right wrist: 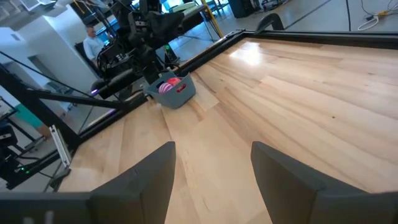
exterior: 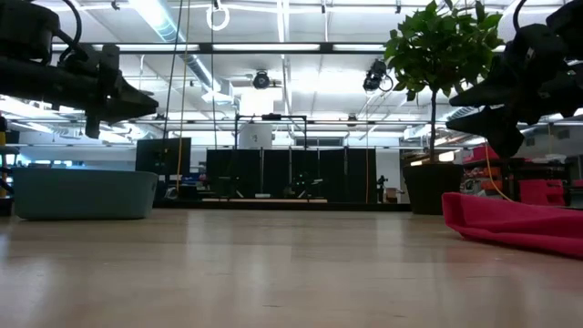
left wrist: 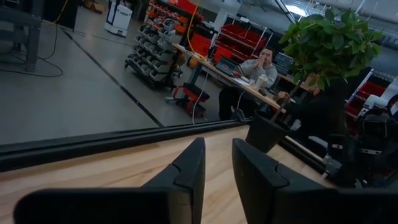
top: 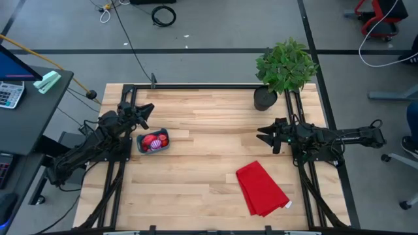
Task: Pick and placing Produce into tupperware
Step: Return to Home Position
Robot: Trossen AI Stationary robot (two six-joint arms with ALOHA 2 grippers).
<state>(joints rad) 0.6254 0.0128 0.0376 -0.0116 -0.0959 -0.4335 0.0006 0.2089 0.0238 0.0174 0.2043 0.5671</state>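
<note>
High view, shallow teal-blue plastic tupperware at table's nine o'clock held red and pink produce pieces, left gripper at its eleven o'clock, fingers narrowly parted, empty, right gripper at three o'clock, released

Bare surface is stretching wide between the left fingers and the right fingers, giving free passage there. Both pairs are hanging clear above it. The tupperware, holding produce, is sitting just beside the left fingers and lower than them. The plant pot is standing near the right fingers on their far side. The red cloth is lying on their near side, apart from them.
</note>
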